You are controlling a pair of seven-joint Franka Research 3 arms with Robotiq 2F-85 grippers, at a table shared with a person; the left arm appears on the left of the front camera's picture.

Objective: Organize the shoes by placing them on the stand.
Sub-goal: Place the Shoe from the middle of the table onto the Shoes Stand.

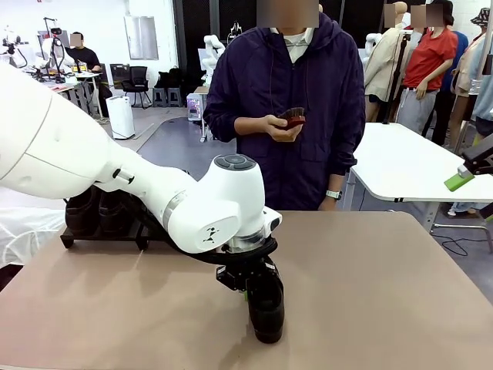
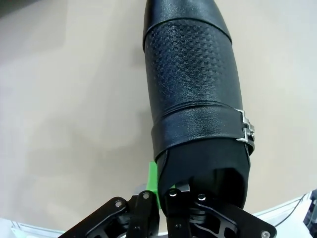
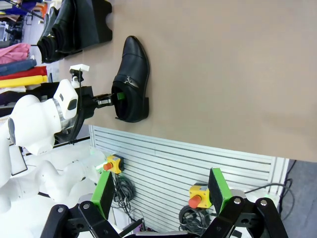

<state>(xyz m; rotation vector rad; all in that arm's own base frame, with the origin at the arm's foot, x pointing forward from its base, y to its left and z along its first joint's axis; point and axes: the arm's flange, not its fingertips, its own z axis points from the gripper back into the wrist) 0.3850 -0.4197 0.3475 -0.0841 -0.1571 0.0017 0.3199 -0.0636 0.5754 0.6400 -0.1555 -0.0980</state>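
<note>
A black glossy shoe lies on the tan table near its front edge, toe pointing away from the robot's side. My left gripper is shut on the rim of its heel opening, one green pad outside the leather. The black stand sits at the table's far left, mostly behind my left arm, with other dark shoes on it. My right gripper hangs open off the table's right side, with nothing between its fingers.
A person stands at the far edge, one hand holding a small reddish object. A white table stands behind on the right. The tan table is bare to the right of the held shoe.
</note>
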